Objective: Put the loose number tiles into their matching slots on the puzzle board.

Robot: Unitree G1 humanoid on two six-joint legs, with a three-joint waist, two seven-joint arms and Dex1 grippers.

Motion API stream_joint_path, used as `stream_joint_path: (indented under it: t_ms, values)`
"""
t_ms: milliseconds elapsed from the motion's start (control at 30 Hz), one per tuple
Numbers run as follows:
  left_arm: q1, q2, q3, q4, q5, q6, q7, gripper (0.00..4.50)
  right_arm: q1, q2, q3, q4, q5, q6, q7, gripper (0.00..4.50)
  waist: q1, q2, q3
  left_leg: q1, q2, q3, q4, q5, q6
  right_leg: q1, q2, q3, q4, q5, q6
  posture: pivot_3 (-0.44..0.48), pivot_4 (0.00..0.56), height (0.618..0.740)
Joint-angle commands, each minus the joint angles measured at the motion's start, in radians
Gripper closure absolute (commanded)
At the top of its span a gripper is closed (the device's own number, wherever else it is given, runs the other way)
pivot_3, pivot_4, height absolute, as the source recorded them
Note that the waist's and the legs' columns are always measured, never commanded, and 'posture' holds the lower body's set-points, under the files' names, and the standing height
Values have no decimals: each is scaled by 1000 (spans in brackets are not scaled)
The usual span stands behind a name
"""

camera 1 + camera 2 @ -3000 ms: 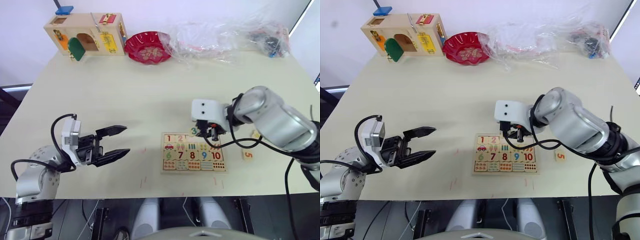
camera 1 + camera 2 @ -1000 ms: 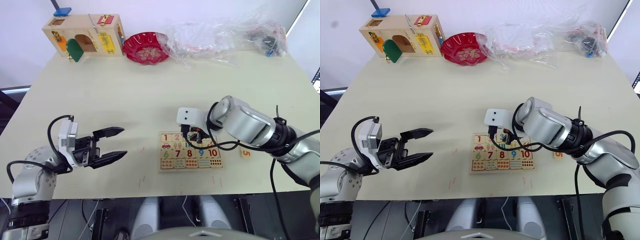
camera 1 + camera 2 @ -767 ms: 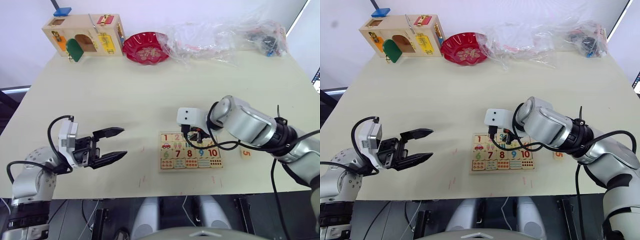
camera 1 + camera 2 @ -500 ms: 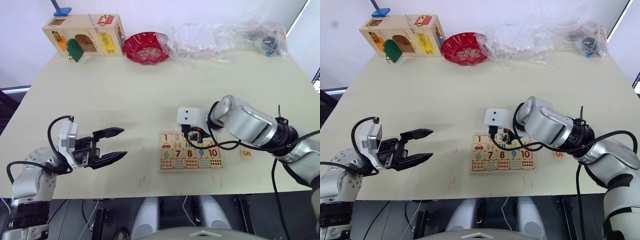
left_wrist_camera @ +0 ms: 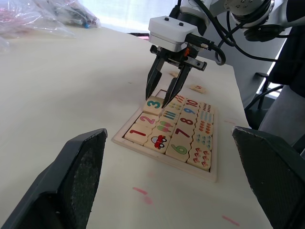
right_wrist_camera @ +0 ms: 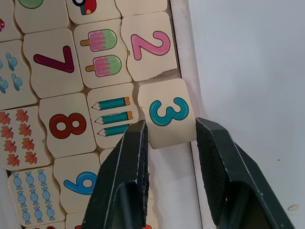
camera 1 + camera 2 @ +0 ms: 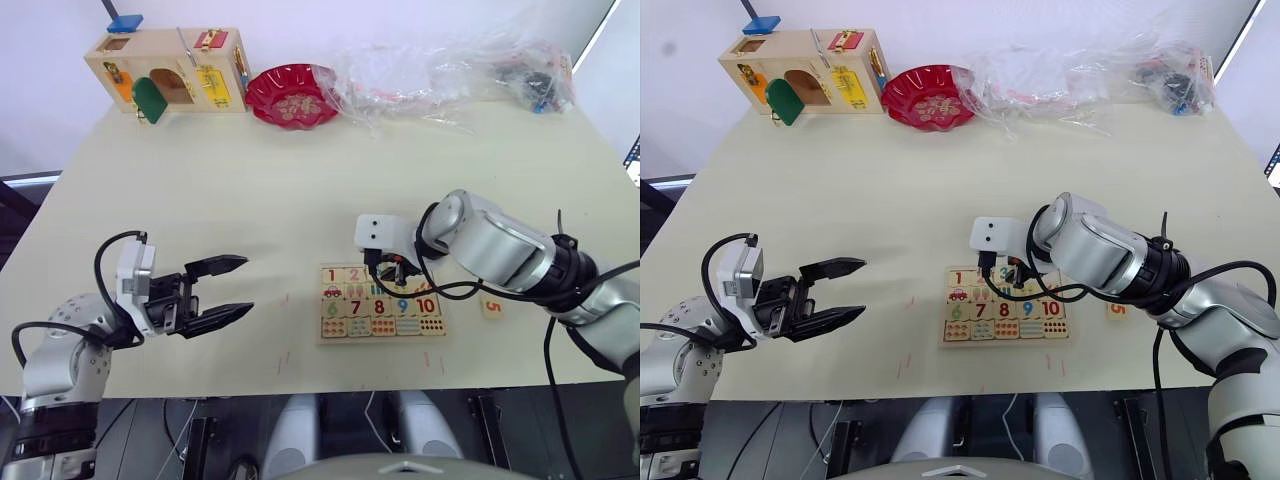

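Resting in the third place of the slots [image 6: 169, 176], along the far row of the puzzle board [image 6: 182, 57], is the teal 3 tile [image 6: 167, 113]: it lies just beside the pink-orange 2 tile [image 6: 152, 45], its outer edge seemingly riding on the board's raised frame, so probably not yet fully seated. The right gripper [image 5: 156, 102] stands over it, the two black fingers drawn close and pinching the tile at its sides. Three seconds ago this tile was held at the board's far edge, off its place; it has since been brought in beside the 2, and over the last second the gripper has hardly moved, which suggests the placing is at its final stage. What seems left of this step is a small nudge inward, a press flat, then release. The 1 tile [image 7: 331, 274] is already in the first place. The 5 tile [image 7: 491, 307] lies loose on the table [image 7: 300, 180], near the board on the robot's right; two places therefore appear unfilled. The left gripper [image 7: 247, 284] hovers well apart on the board's left, fingers spread wide, empty, unchanged. At the table's far side: a wooden latch box [image 7: 172, 70], a red bowl [image 7: 294, 95], crumpled clear plastic bags [image 7: 440, 75].
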State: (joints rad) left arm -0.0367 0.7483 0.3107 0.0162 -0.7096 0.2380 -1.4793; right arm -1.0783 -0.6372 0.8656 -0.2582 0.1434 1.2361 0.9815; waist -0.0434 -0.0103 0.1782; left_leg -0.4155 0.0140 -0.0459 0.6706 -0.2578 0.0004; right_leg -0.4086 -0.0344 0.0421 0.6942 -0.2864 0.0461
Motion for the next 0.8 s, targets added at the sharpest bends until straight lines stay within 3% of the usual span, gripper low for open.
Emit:
stream_joint_path:
  t_ms: [33, 800]
  values:
    - [1, 17, 25, -15, -7, -8, -7, 0, -12, -2, -7, -25, 1, -20, 10, 3577, 0, 0, 0, 0, 0, 0, 0, 0, 0, 0, 0, 0, 0, 0, 0, 0, 150, 740]
    - [10, 21, 32, -21, -8, -7, 1, 0, -1, -5, 6, -6, -15, -56, 23, 3577, 0, 0, 0, 0, 0, 0, 0, 0, 0, 0, 0, 0, 0, 0, 0, 0, 150, 740]
